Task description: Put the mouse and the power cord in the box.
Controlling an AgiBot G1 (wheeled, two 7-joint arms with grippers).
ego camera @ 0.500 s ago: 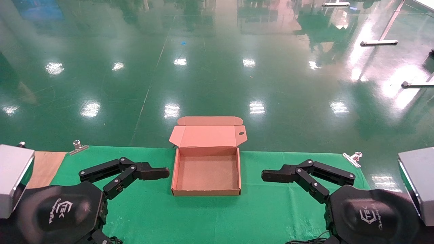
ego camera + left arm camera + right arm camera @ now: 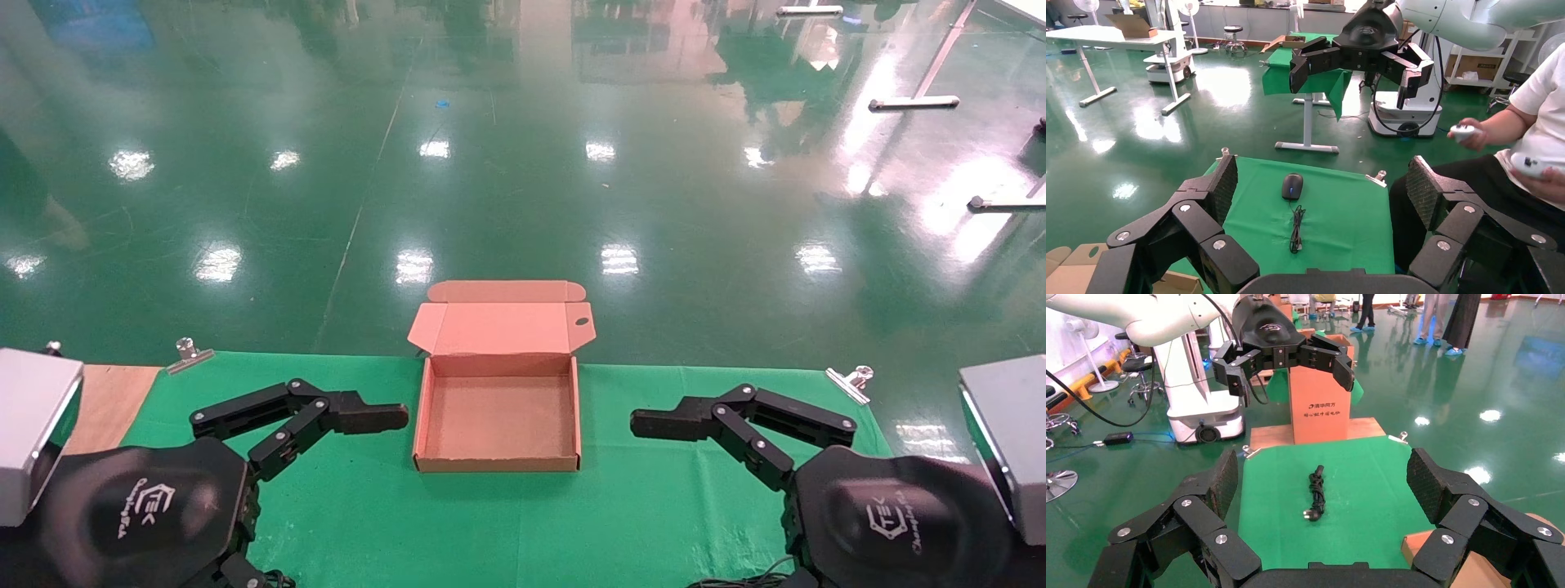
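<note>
The brown cardboard box [image 2: 497,457] stands open at the middle of the green cloth, lid tilted back, nothing inside. My left gripper [image 2: 384,417] hovers left of it and my right gripper [image 2: 654,424] right of it, both pointing at the box. The left wrist view shows the left gripper [image 2: 1322,187] open and, beyond it, the black mouse [image 2: 1292,185] with its thin cable [image 2: 1296,228] on the cloth. In the right wrist view the right gripper [image 2: 1324,478] is open, with the bundled power cord [image 2: 1316,493] lying past it. Mouse and cord are hidden in the head view.
Metal clips [image 2: 189,354] [image 2: 850,380] pin the cloth at its far corners. Bare wood [image 2: 106,400] shows at the table's left end. A seated person [image 2: 1529,153] holds controllers beyond the right end. An orange carton [image 2: 1319,404] stands past the left end.
</note>
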